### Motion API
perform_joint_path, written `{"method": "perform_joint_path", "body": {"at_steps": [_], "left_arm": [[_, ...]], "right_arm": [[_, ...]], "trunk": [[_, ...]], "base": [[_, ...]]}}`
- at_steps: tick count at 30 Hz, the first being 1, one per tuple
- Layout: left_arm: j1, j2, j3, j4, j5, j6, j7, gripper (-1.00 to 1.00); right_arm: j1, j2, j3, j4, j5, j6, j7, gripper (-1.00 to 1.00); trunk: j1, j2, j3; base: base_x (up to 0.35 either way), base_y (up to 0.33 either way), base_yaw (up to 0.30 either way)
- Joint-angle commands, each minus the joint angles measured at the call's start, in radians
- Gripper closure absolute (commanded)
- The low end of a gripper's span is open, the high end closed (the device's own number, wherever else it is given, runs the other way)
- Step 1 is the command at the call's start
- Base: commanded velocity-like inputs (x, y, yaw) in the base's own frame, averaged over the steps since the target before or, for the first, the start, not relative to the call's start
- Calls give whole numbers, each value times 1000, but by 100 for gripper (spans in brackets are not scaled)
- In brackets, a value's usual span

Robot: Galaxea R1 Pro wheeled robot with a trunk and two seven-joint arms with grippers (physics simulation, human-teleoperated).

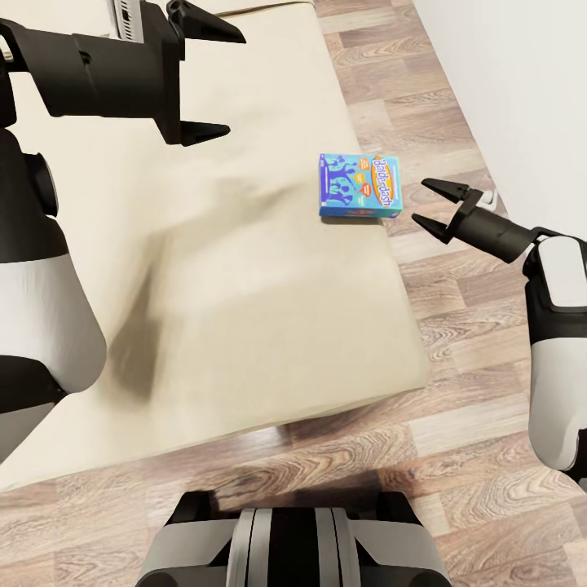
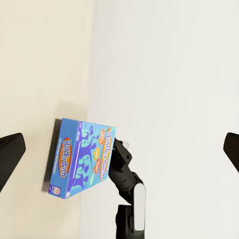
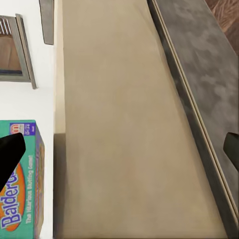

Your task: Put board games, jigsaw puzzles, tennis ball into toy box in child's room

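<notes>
— Where is the blue "Balderdash" board game (image 1: 359,187)?

— It lies flat on the beige mattress of the bed (image 1: 244,269), right at the mattress's edge, at about one o'clock from the middle of the head view. Its printed face is up and wood-plank floor (image 1: 456,391) begins just beyond it.

— And the right gripper (image 1: 429,205)?

— It sits at about three o'clock of the box, just beside it over the floor, with its two black fingers spread apart and pointing toward the box. Nothing is between them. From its own wrist camera the "Balderdash" box (image 3: 21,181) shows close by one fingertip, and I cannot tell whether they touch; the long mattress (image 3: 124,124) runs ahead with the bed's grey side frame below it.

— The left gripper (image 1: 214,81)?

— High at about eleven o'clock in the head view, above the mattress, well apart from the box. Its fingers are wide apart too, and empty.

— Does its wrist camera catch the game?

— Yes: the blue box (image 2: 82,157) at the mattress edge, with the right arm's gripper (image 2: 120,149) just beside it against the white wall (image 2: 169,74).
</notes>
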Motion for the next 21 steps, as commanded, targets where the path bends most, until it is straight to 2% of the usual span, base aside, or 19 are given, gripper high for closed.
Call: {"method": "perform_joint_path", "body": {"at_steps": [1,11,21], "left_arm": [[-1,0,0,0,6,7,8,-100],[-1,0,-1,0,6,7,8,-100],[-1,0,-1,0,6,7,8,-100]], "right_arm": [[2,0,-2,0,10,4,10,-100],[10,-1,-2,-2,13,4,10,-100],[11,-1,-2,-3,14,4,10,-100]], "trunk": [[0,0,0],[0,0,0],[0,0,1]], "base": [[0,0,1],[0,0,3],[0,0,98]]}}
